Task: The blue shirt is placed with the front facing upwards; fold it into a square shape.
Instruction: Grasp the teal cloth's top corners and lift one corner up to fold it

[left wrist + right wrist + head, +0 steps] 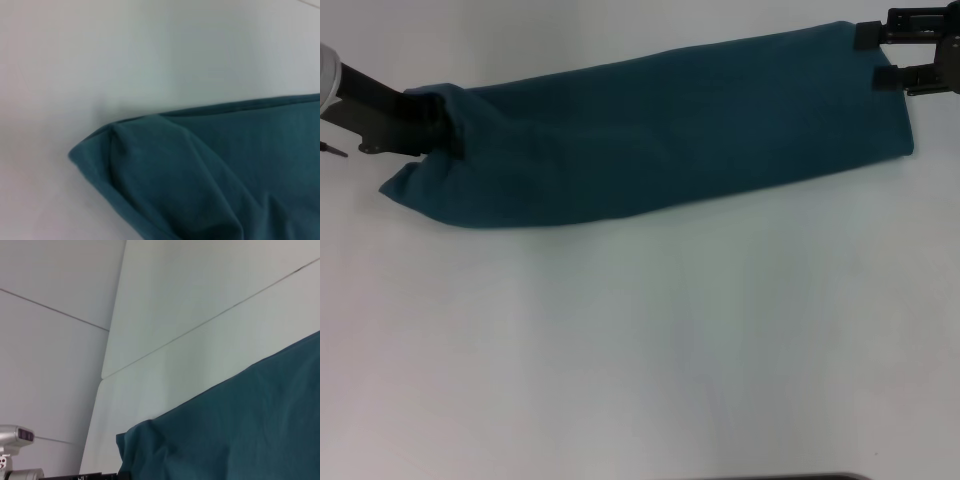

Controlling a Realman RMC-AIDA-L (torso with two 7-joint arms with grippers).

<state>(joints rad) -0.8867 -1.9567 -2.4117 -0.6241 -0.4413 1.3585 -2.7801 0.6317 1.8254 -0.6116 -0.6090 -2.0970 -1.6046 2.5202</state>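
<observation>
The blue shirt [660, 130] lies folded into a long teal band across the far part of the white table, plain side up; no letters or label show. My left gripper [432, 125] is at the band's left end, its tip buried in bunched cloth. The left wrist view shows that end's rounded corner [150, 165] resting on the table. My right gripper [880, 56] is open at the band's far right corner, its two black fingertips [868, 36] spread at the shirt's edge. The right wrist view shows the shirt [240, 430] running away from it.
The white table [640, 350] stretches bare in front of the shirt to the near edge. A small dark screw-like tip [334, 151] shows beside the left arm. The table top has seams [200, 325], and part of the left arm [15, 437] shows at the far end.
</observation>
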